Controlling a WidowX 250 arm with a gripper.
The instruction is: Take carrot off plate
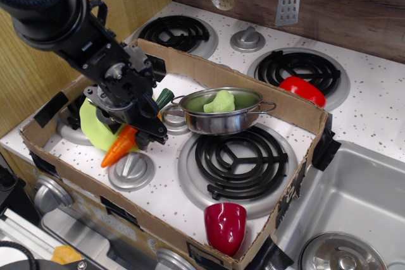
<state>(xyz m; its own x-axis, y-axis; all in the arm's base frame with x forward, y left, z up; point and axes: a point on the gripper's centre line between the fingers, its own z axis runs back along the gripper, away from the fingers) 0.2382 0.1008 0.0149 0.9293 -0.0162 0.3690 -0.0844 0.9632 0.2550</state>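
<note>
The orange carrot (119,148) lies slanted, its tip pointing front-left past the plate's front edge and its dark green stem (164,97) sticking out behind the gripper. My black gripper (143,129) is still partly open around the carrot's middle and hides that part. The lime-green plate (93,124) sits on the left burner under and behind the gripper, partly hidden by it. I cannot tell whether the carrot's tip touches the stove top.
A steel pan (221,118) holding a green object stands just right of the gripper. A silver knob (131,170) is just right of the carrot tip. A cardboard wall (253,86) rings the area. A red cup (225,226) is front, a red pepper (302,90) back right, the sink (354,207) right.
</note>
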